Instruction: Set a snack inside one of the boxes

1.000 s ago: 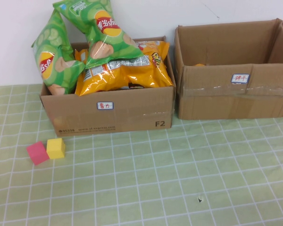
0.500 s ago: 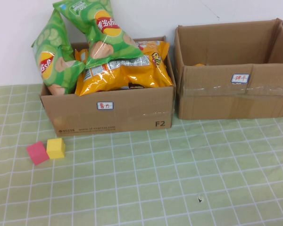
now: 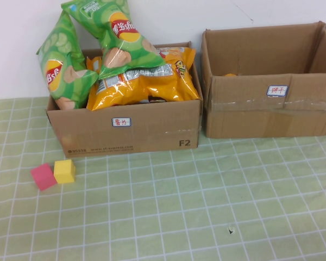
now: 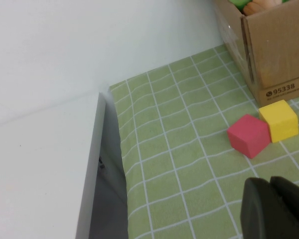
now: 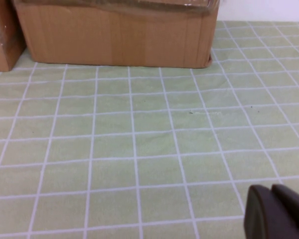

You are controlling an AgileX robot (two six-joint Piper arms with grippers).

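Two open cardboard boxes stand at the back of the table. The left box (image 3: 125, 128) is piled with snack bags: two green chip bags (image 3: 117, 32) sticking up and yellow bags (image 3: 144, 81) lying across. The right box (image 3: 250, 114) shows only a small orange thing (image 3: 230, 74) inside. Neither gripper appears in the high view. My left gripper (image 4: 270, 181) is shut with nothing in it, high over the cloth, near the cubes. My right gripper (image 5: 270, 190) is shut and holds nothing, over bare cloth in front of the right box (image 5: 114, 35).
A pink cube (image 3: 43, 176) and a yellow cube (image 3: 64, 171) touch each other on the green checked cloth in front of the left box's left corner. In the left wrist view a white surface (image 4: 40, 164) borders the table's edge.
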